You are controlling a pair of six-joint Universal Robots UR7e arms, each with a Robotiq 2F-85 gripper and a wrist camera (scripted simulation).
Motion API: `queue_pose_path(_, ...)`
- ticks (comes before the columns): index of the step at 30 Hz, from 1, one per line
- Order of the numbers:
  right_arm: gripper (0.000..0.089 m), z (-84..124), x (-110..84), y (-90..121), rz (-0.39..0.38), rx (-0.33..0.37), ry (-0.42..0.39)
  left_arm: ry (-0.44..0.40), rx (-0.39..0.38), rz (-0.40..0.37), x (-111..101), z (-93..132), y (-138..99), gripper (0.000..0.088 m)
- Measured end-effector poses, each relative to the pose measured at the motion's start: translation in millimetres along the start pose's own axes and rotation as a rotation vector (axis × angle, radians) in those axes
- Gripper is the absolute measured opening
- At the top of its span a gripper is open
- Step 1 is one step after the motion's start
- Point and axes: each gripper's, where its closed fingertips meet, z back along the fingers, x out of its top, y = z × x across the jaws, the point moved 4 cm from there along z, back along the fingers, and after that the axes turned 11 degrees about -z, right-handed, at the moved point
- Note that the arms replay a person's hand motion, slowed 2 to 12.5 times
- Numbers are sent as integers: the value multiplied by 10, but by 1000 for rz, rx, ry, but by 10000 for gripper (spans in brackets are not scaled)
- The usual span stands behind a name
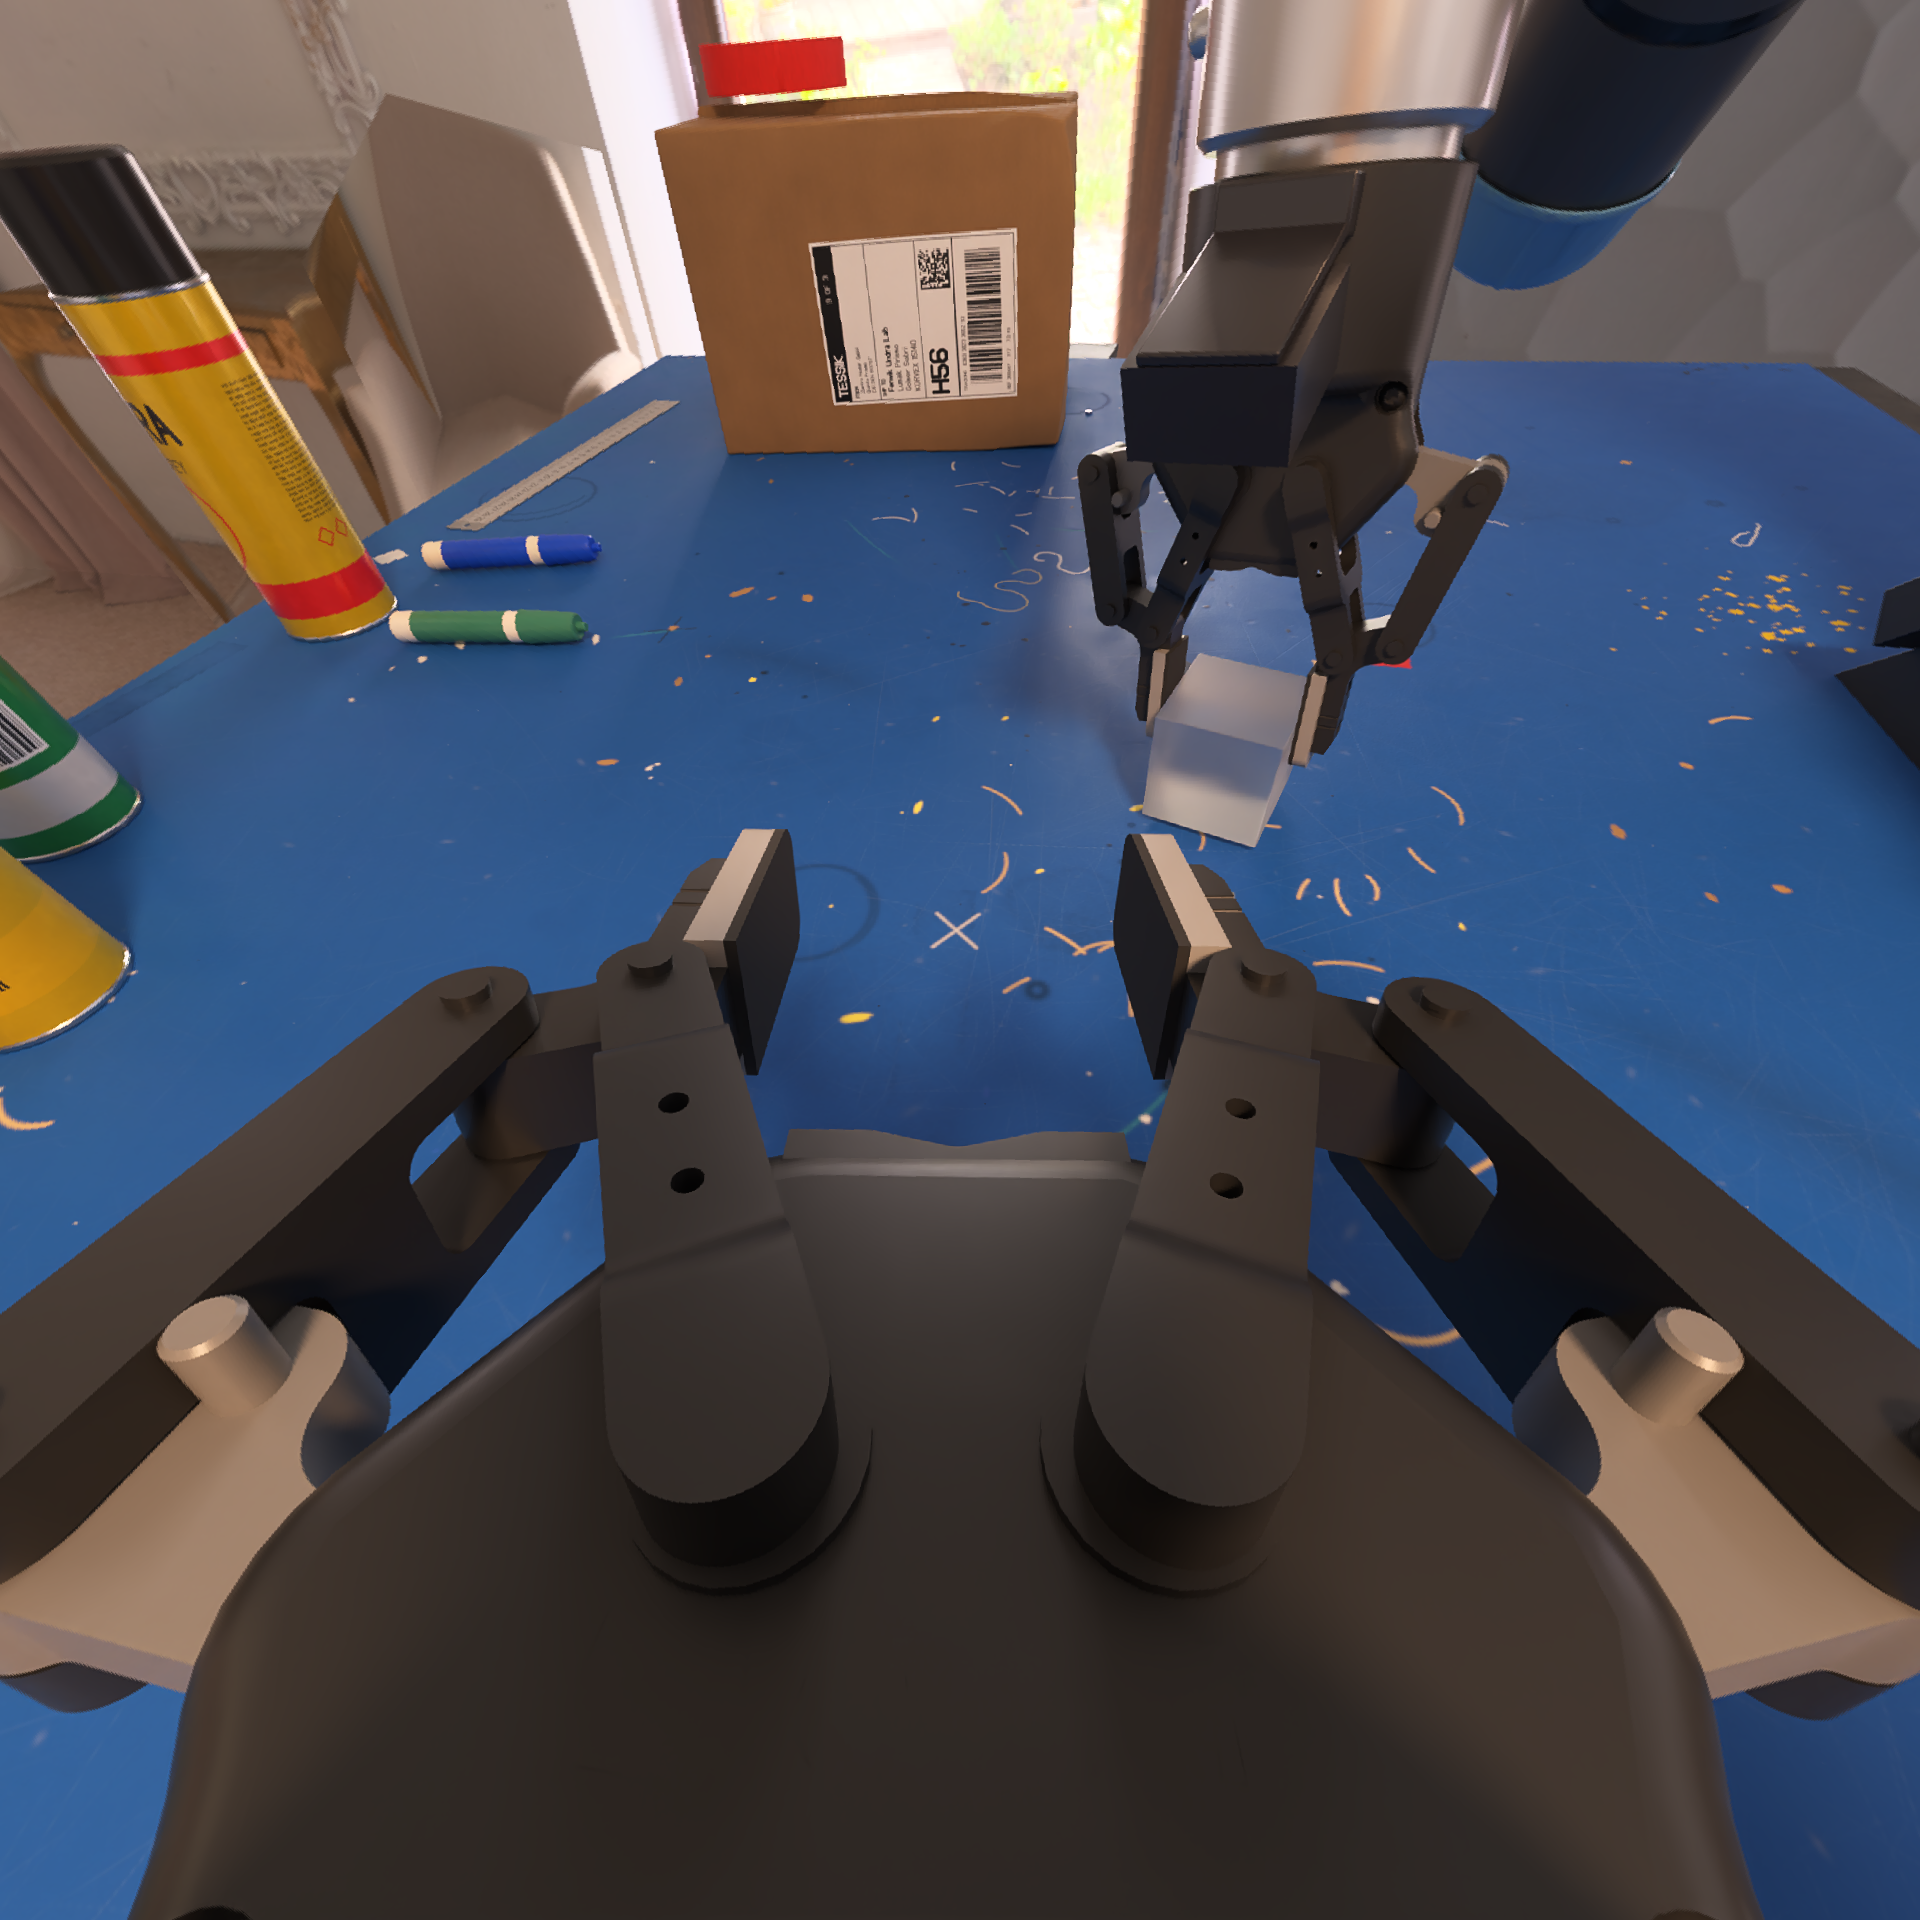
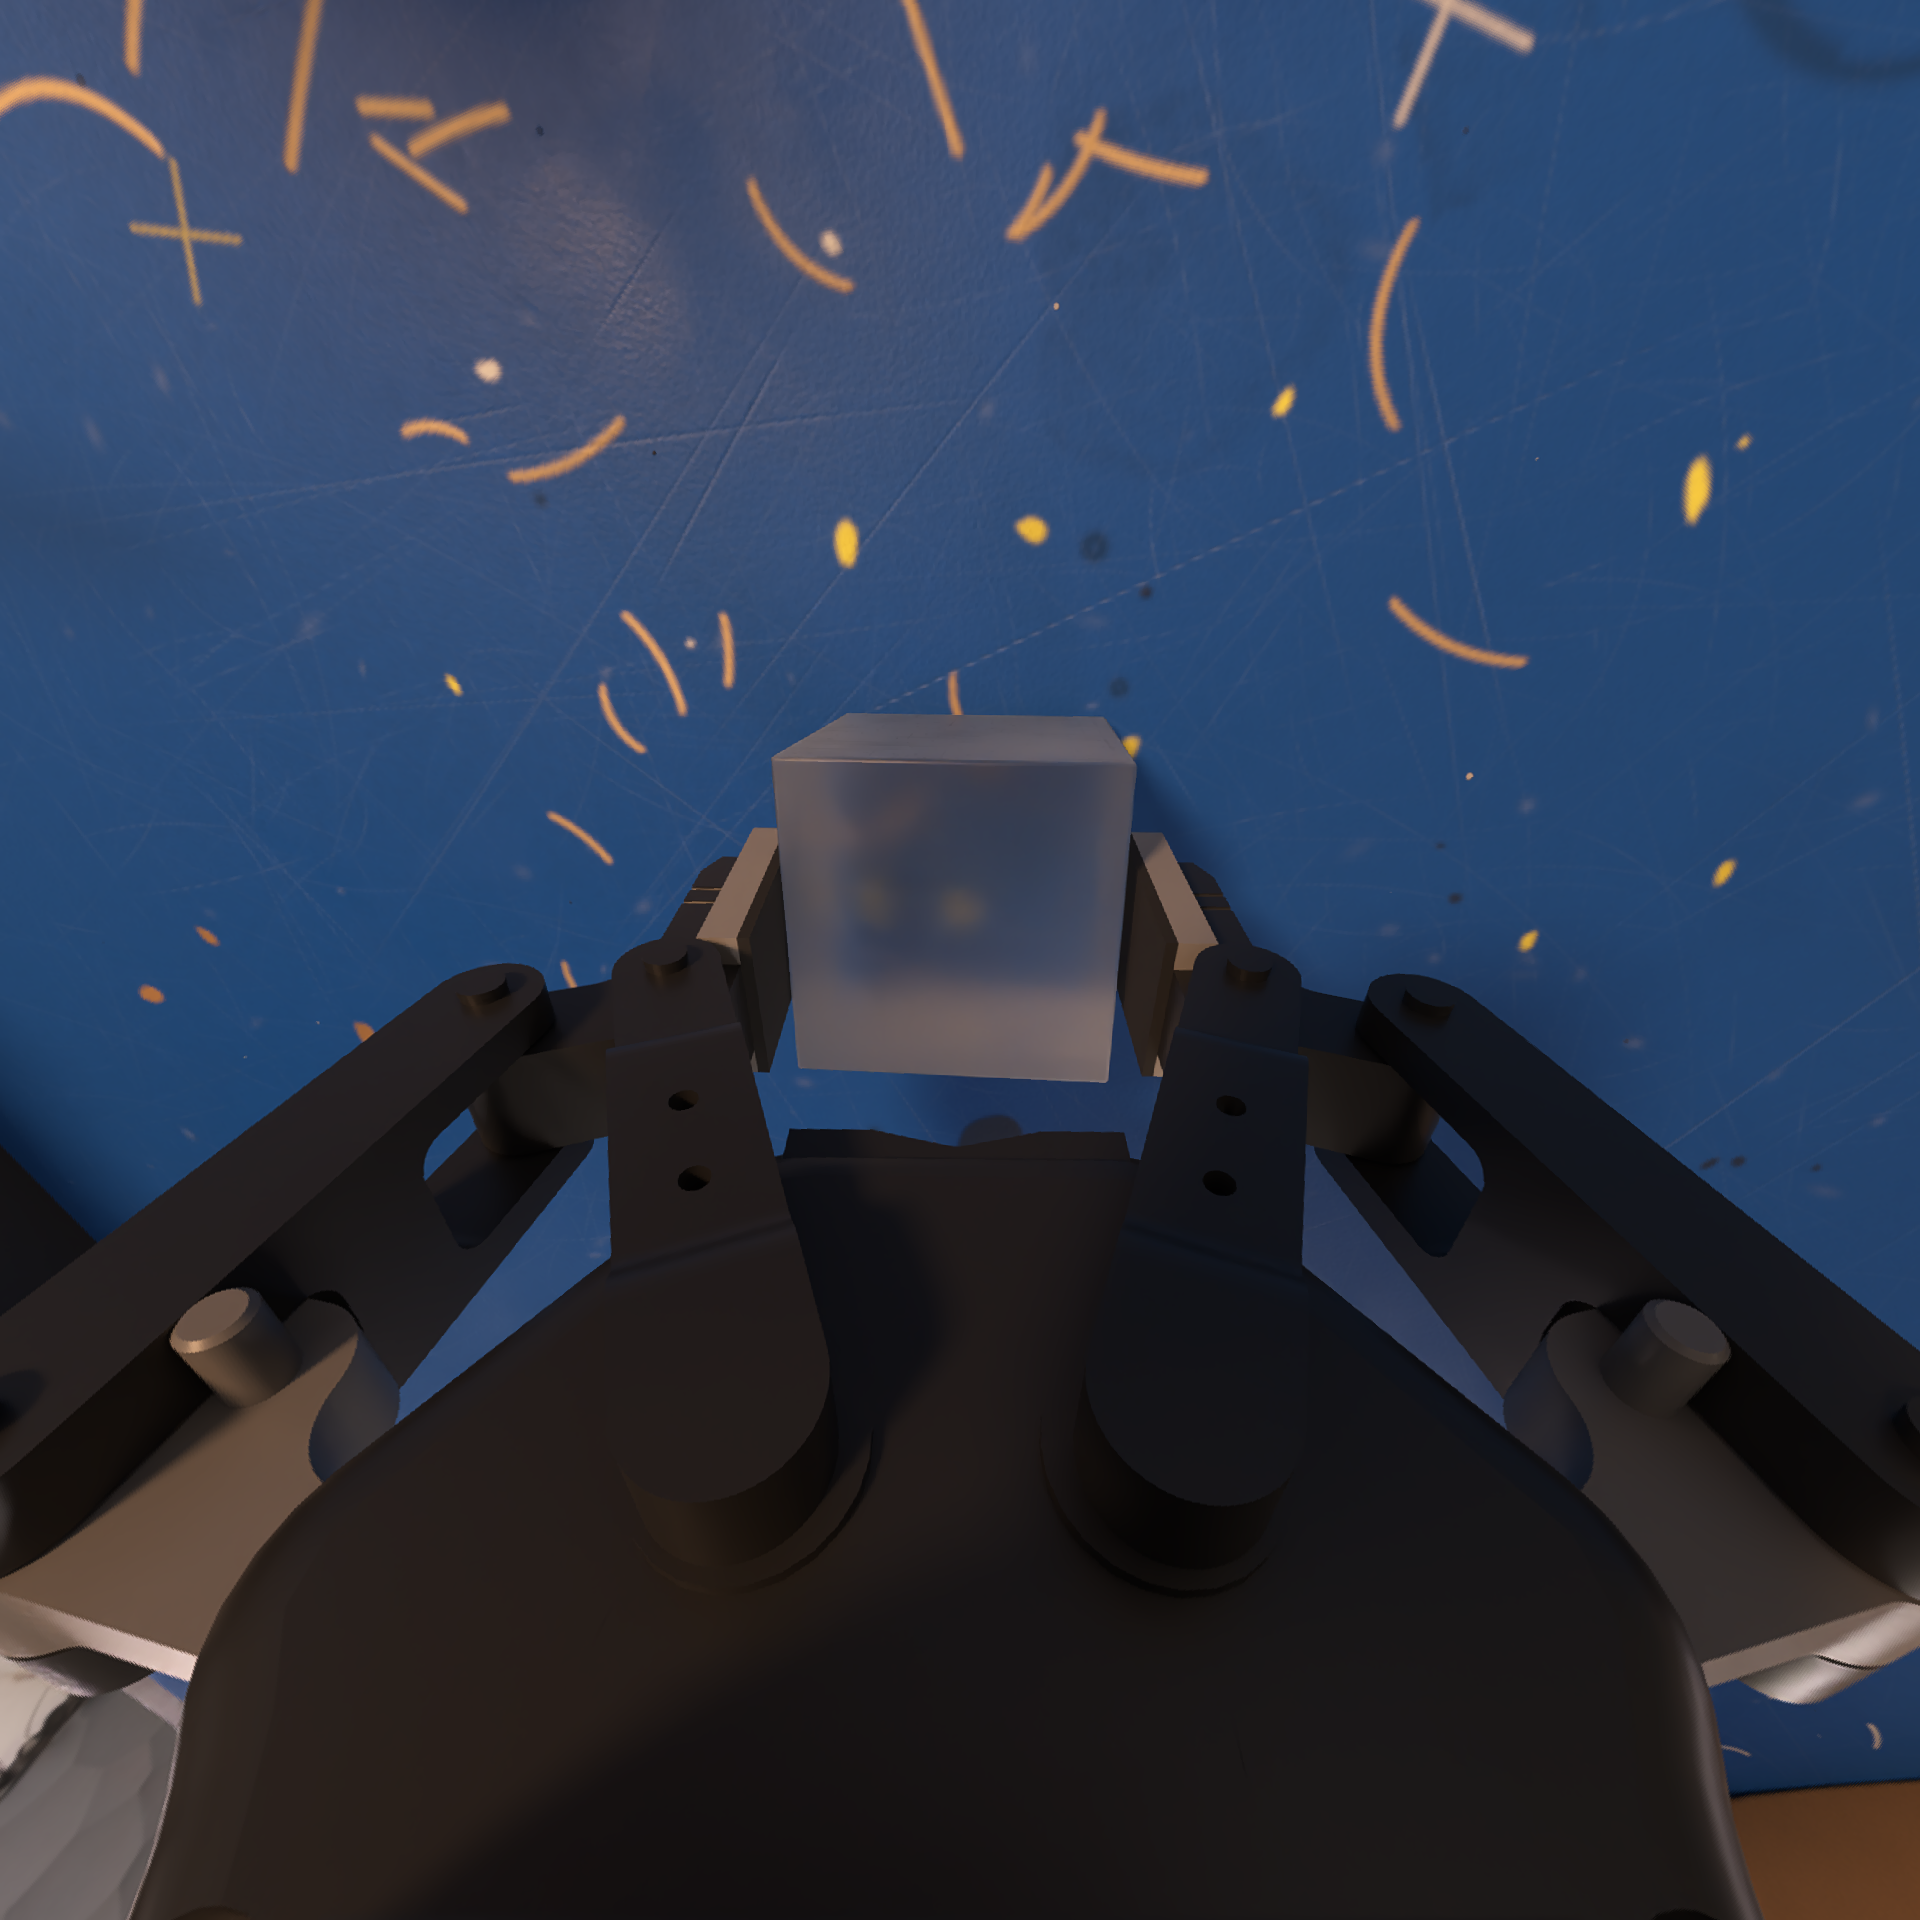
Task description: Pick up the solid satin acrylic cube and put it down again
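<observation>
**Right End Effector Clamped on Acrylic Cube at Table Level**

The right end effector (image 2: 954,951) was closed on the frosted satin acrylic cube (image 2: 951,899), one pad on each of two opposite side faces. In the left wrist view the same cube (image 1: 1221,748) sat at the right-centre of the blue table (image 1: 623,790), with the right arm descending on it from above. The cube's lower edge appeared to meet the table, but whether it rested there or hung just clear could not be told.

The left end effector (image 1: 956,914) stood open and empty, near the cube on its near side and not touching it.

Other items stood well apart from the cube: a cardboard box (image 1: 873,281) at the far edge, a yellow spray can (image 1: 197,405) and two markers, blue (image 1: 509,551) and green (image 1: 488,627), to the left.

Recommended procedure for the step in hand, judged as the lift or the release:
- Keep the pads flat and centred on the side faces; a satin acrylic finish is likely to be slippery.
- Move straight up or straight down, without tilt.
- If setting down, seat the base fully on the table before spreading the fingers.
- Hold the left end effector stationary to avoid contact.
</observation>
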Motion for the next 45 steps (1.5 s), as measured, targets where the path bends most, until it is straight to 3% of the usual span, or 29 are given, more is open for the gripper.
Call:
queue_pose_path(24,519,-48,29,-11,-3,-17,40,9,-8,5,-17,-7,3,552)
queue_pose_path(36,733,44,96,-24,-13,-36,10,5,-10,6,-12,-2,1,552)
queue_pose_path(45,852,312,100,-8,-22,-84,-58,13,-26,9,-34,-24,-14,558)
